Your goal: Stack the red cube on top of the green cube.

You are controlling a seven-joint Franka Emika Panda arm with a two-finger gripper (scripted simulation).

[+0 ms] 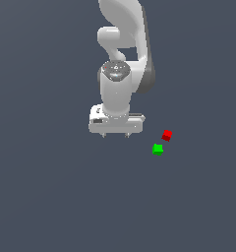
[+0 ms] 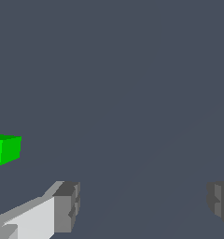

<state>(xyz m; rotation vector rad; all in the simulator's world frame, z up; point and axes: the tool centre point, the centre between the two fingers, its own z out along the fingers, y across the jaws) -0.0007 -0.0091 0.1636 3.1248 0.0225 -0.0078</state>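
The red cube (image 1: 166,135) lies on the grey floor toward the exterior view's right. Just below and left of it, nearly touching, sits the green cube (image 1: 158,149). My white gripper (image 1: 115,135) hangs to the left of both cubes, apart from them, pointing down. Its fingers stand wide apart with nothing between them. In the wrist view the gripper (image 2: 144,205) is open, and only the green cube (image 2: 5,149) shows at the picture's edge. The red cube is out of the wrist view.
The white robot arm (image 1: 122,54) rises behind the gripper. A plain dark grey floor (image 1: 51,197) spreads around the cubes.
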